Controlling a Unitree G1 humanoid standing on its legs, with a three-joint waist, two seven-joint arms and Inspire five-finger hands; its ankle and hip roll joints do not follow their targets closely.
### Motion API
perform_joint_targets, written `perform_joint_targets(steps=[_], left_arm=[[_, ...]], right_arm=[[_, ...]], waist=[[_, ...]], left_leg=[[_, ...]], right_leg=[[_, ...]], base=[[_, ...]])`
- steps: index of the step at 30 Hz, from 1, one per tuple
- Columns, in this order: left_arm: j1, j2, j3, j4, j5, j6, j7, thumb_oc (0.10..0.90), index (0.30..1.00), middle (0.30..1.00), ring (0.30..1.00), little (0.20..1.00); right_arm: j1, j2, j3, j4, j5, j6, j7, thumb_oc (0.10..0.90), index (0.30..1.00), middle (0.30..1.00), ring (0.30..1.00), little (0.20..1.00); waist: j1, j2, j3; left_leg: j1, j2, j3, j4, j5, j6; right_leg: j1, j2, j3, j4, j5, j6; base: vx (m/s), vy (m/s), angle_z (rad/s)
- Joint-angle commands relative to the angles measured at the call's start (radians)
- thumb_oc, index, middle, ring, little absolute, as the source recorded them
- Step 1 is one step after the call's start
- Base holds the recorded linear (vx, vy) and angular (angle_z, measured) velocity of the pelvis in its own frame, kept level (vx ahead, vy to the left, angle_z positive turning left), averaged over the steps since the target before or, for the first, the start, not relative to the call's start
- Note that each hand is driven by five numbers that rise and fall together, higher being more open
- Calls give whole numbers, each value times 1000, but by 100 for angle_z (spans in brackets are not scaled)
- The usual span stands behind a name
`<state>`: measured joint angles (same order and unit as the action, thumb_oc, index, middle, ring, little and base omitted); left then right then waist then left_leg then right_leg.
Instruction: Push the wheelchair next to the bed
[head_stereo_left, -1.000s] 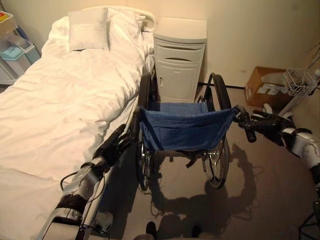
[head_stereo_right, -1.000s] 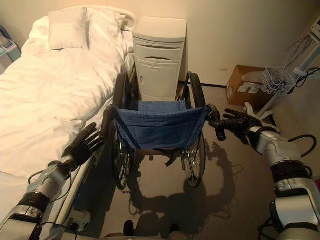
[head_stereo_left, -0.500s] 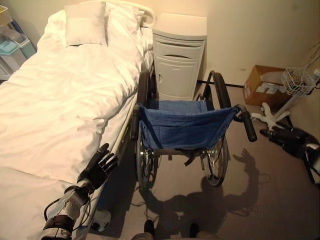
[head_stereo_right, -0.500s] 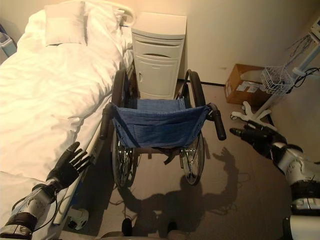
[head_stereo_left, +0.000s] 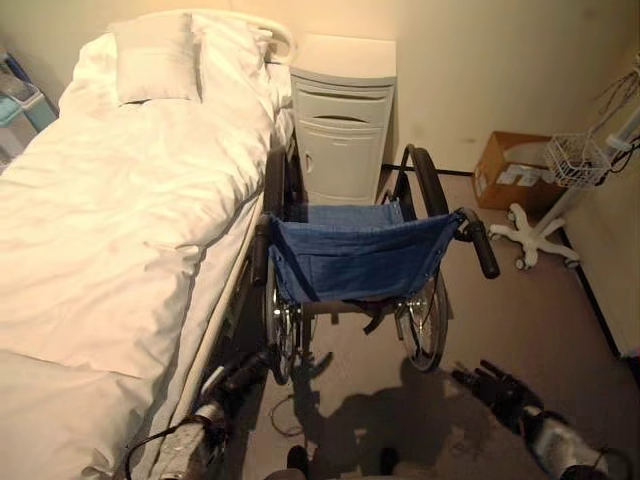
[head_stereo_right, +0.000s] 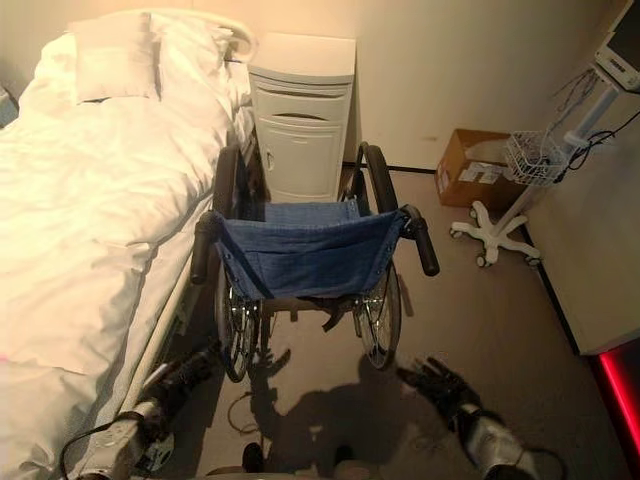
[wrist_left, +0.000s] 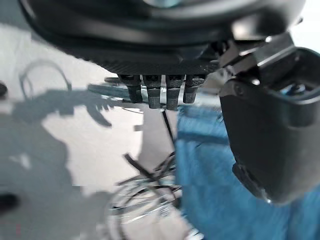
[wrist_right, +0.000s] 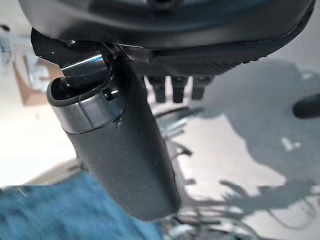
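Note:
A wheelchair (head_stereo_left: 350, 255) with a blue cloth back and seat stands right beside the white bed (head_stereo_left: 110, 200), its left wheel against the bed's side and its front facing a bedside cabinet. Its two black push handles (head_stereo_left: 484, 252) point back at me with nothing on them. My left hand (head_stereo_left: 243, 371) hangs by the bed's edge, behind the left wheel, fingers straight. Well above the floor behind the right wheel is my right hand (head_stereo_left: 495, 385), open too. In both wrist views the fingers (wrist_left: 160, 90) stick out straight, holding nothing, with the blue cloth (wrist_right: 60, 210) past them.
A white bedside cabinet (head_stereo_left: 345, 115) stands against the wall ahead of the wheelchair. A cardboard box (head_stereo_left: 515, 170) lies at the wall to the right. A wheeled stand (head_stereo_left: 535, 225) with a wire basket (head_stereo_left: 575, 158) is beside it. A pillow (head_stereo_left: 155, 58) lies at the bed's head.
Both hands have come off the push handles and dropped a little, still well above the floor. The view has shifted a little; the wheelchair stays beside the bed.

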<state>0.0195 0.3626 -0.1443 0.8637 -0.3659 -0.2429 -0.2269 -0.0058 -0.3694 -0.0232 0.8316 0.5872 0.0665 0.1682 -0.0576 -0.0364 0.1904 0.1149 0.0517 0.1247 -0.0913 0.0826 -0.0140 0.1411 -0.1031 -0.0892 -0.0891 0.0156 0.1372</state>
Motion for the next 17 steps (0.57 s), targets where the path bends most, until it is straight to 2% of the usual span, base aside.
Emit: perform_joint_targets(steps=[1,3,5,10,13,17], left_arm=[[-83,-8,-10,5,147,-174,76,800,900,900,900,900],[-85,-28,-47,24,202,-191,140,800,900,900,900,900],[-87,-40,-69,46,243,-210,178,800,900,900,900,900],[-87,-84,-145,73,425,-249,332,800,900,900,900,900],[-85,-95,-170,67,450,-254,377,800,900,900,900,900],[-77,-105,-202,51,443,-253,345,800,900,900,900,900]], right_arm=[[-58,-17,26,2,-31,-225,-76,800,900,900,900,900],[-57,29,69,29,-78,-303,-103,800,900,900,900,900],[-54,56,92,51,-88,-347,-133,800,900,900,900,900],[-38,110,169,72,-229,-445,-217,800,900,900,900,900],[-28,122,219,70,-289,-458,-250,800,900,900,900,900],[-9,139,292,46,-372,-448,-261,800,900,900,900,900]], waist=[[31,18,-48],[30,24,-47],[27,28,-45],[17,41,-39],[11,48,-34],[4,56,-26]], left_leg=[[23,-10,-4,76,-142,11],[21,-13,-6,80,-144,12],[19,-14,-6,87,-146,13],[14,-21,-6,95,-152,17],[10,-23,-5,99,-154,18],[-3,-28,-6,107,-155,18]], right_leg=[[-44,27,-47,102,-36,-36],[-47,28,-45,105,-38,-37],[-50,28,-44,112,-40,-38],[-57,29,-41,122,-46,-40],[-64,28,-39,130,-48,-40],[-77,25,-37,141,-52,-42]], base=[[0,0,0],[-13,34,0],[-13,39,0],[-23,53,0],[-33,47,-1],[-54,44,-2]])
